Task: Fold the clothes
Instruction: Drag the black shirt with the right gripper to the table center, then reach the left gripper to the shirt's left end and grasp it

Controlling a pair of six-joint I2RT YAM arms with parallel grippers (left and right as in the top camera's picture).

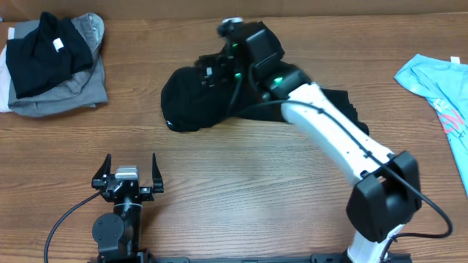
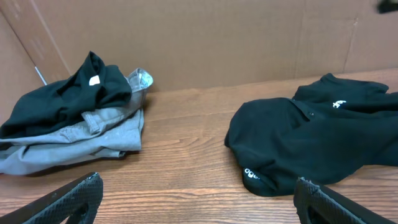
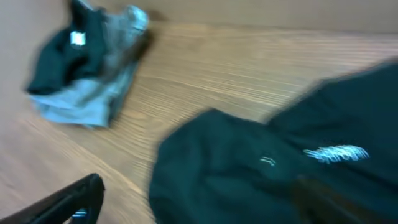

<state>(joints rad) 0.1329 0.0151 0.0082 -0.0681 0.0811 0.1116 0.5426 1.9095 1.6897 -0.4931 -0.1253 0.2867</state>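
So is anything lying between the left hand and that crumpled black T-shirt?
Nothing visible: only bare wooden table separates the left hand from the crumpled black cloth T-shirt. The grey-and-black clothes pile sits off to its left.

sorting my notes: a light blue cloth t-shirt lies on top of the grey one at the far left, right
No: a black cloth T-shirt with a white tag lies on top of the grey cloth T-shirt there, as the overhead view shows.
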